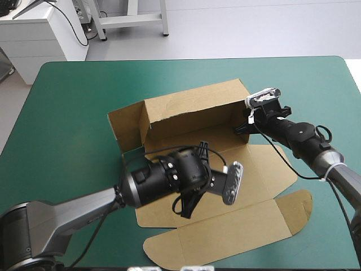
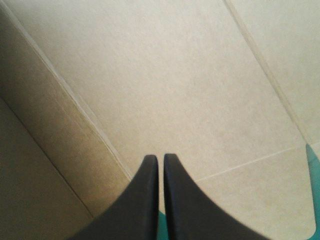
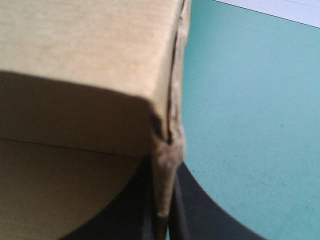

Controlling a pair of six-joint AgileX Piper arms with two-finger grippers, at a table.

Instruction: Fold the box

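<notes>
The brown box [image 1: 192,107] is lying near the middle of the table on the teal-green cover [image 1: 73,113]. It is partly built: a side flap at the left end is leaning outward, the far wall is standing up, and the near panels are lying flat. The left gripper [image 2: 160,159] is hanging over the flat floor panel with its black fingers pressed together and nothing between them. The tips are not touching the board. At the right end of the far wall, the right gripper [image 3: 165,172] is pinching the wall's upright edge, and the board is looking a little crushed there. The board is probably handling as light and stiff, bending cleanly only along its creases, denting at the edges and sliding easily on the cover. Gripping a free edge close to a crease, with the other gripper pinning the floor, is looking safest.
</notes>
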